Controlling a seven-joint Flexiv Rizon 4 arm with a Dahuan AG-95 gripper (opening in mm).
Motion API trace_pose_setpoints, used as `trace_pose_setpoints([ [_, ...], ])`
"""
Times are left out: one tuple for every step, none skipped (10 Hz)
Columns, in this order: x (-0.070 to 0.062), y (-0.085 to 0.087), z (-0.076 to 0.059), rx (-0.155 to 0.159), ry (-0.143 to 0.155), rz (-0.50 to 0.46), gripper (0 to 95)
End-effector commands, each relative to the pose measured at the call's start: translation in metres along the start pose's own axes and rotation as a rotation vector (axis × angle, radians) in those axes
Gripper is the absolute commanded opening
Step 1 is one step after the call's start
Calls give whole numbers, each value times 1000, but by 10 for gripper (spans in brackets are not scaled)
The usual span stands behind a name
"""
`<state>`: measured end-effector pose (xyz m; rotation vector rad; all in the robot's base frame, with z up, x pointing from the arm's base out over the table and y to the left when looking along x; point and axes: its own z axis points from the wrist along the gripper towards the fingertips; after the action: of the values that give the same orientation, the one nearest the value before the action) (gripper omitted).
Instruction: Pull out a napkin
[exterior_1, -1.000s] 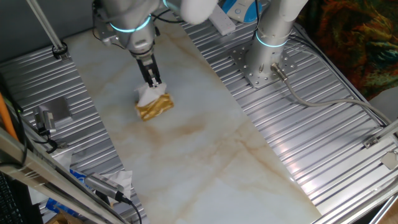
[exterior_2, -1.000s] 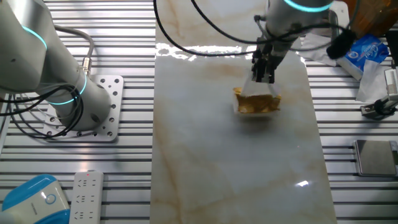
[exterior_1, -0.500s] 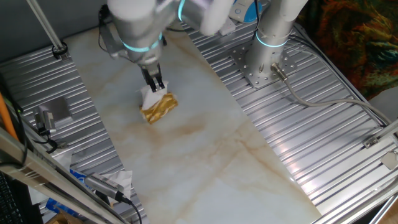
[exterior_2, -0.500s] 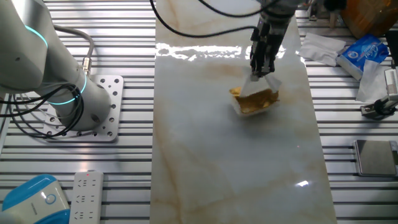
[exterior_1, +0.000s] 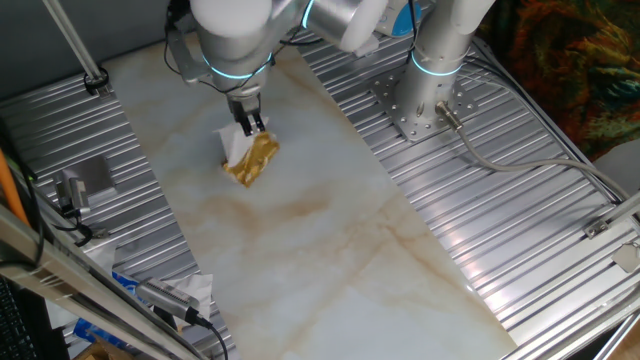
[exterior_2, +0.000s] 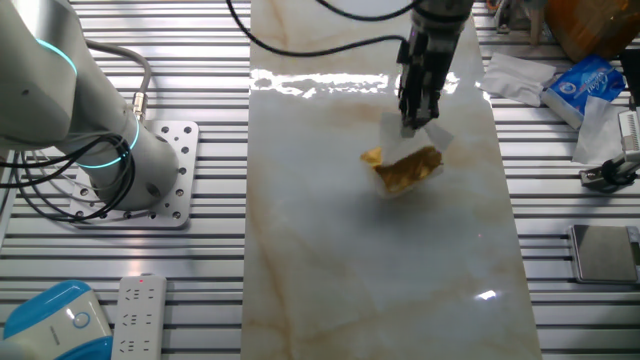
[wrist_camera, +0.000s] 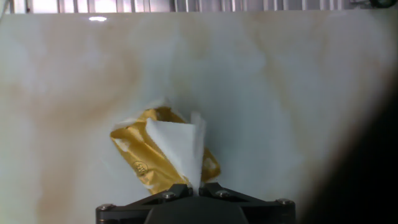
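My gripper (exterior_1: 253, 124) (exterior_2: 411, 122) (wrist_camera: 198, 186) is shut on the white napkin (wrist_camera: 180, 146), pinching its top corner. The napkin (exterior_1: 236, 147) (exterior_2: 430, 136) stretches down from my fingertips into the shiny gold packet (exterior_1: 252, 160) (exterior_2: 407, 168) (wrist_camera: 144, 158). The packet hangs tilted, one end lifted toward the gripper, low over the marble tabletop (exterior_1: 300, 230). The lower part of the napkin is still inside the packet.
A second robot arm's base (exterior_1: 425, 95) (exterior_2: 120, 165) stands on the ribbed metal beside the marble. White paper and a blue pack (exterior_2: 575, 85) lie at one side. A power strip and blue device (exterior_2: 90, 310) lie near one corner.
My gripper has risen and drifted along the table with the napkin pinched. The gold packet has tipped up and followed, still hanging clear of the marble.
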<state>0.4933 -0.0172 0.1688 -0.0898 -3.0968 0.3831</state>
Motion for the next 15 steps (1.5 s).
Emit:
trace_pose_setpoints([
  [2,0,8,-204,22,2,0],
  [3,-1,4,-203,12,-2,0],
  [5,-1,-16,-198,15,1,0],
  [1,-5,-58,-191,43,12,0],
  [-4,-6,-70,-188,54,17,0],
  [-11,-5,-62,-195,54,9,0],
  [-10,-5,-41,-205,37,-1,0],
  [-1,-2,-9,-209,20,-6,0],
  [10,4,17,-210,10,-4,0],
  [14,7,27,-209,5,-1,0],
  [17,11,35,-209,-3,2,0],
  [16,13,37,-206,-3,3,0],
  [17,12,33,-201,-15,0,0],
  [20,12,19,-201,-16,-1,0],
  [15,4,-13,-198,-1,-6,0],
])
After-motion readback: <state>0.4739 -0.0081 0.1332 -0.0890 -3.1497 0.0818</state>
